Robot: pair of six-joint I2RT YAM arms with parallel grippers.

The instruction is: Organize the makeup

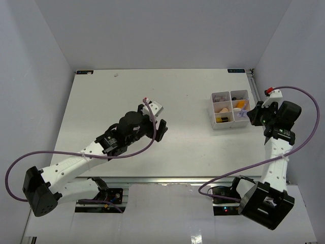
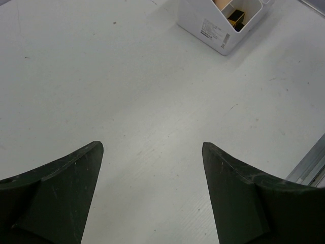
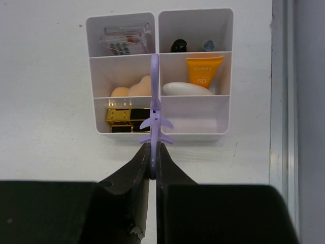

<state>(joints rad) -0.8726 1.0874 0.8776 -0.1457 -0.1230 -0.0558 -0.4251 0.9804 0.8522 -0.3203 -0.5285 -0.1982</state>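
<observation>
Over the bare white table (image 2: 127, 76) at left, my left jaws hang spread and empty. Rightward, my right jaws are clenched on the thin lilac plastic loop (image 3: 155, 91), poised at the white divided plastic tray (image 3: 195, 133). I judge this the placing step: next I lower it into the vacant compartment beside the black-and-gold case (image 3: 122, 118) and let go.
</observation>
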